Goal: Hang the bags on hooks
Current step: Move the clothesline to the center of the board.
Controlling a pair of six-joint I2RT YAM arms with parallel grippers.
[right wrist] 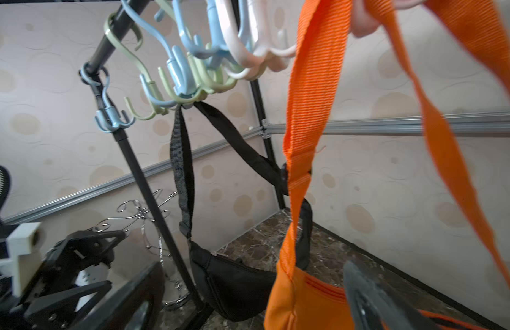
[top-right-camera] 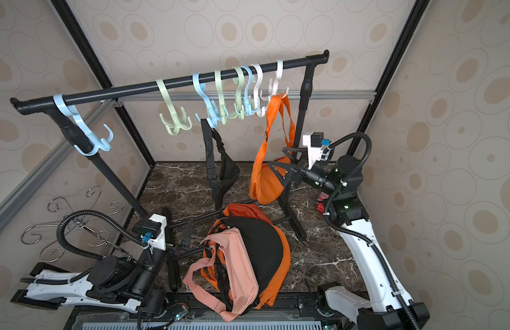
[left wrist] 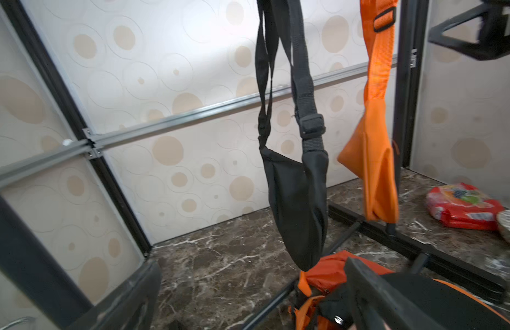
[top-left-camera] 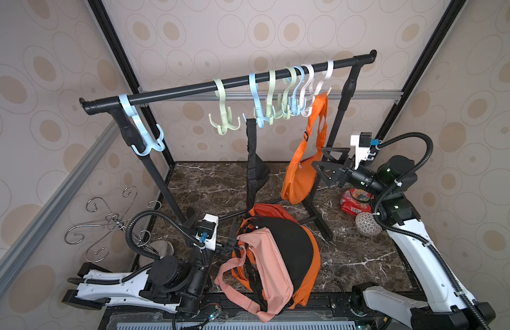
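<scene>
Right gripper (top-left-camera: 319,158) — jaws spread, empty — sits just beside the orange bag (top-left-camera: 298,180); a careless pull-back may snag the strap (top-left-camera: 319,108) above it and slip it off the hook (top-left-camera: 323,81).

text: none legible | red packet (left wrist: 462,207): print too blurred to read

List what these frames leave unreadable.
- Both top views: pink bag and black bag cover the orange bags beneath; their number is hidden.
- In a top view: red packet partly behind the right arm, print too small.
- Right wrist view: hanging orange bag, strap top blurred and cut by the edge.
</scene>
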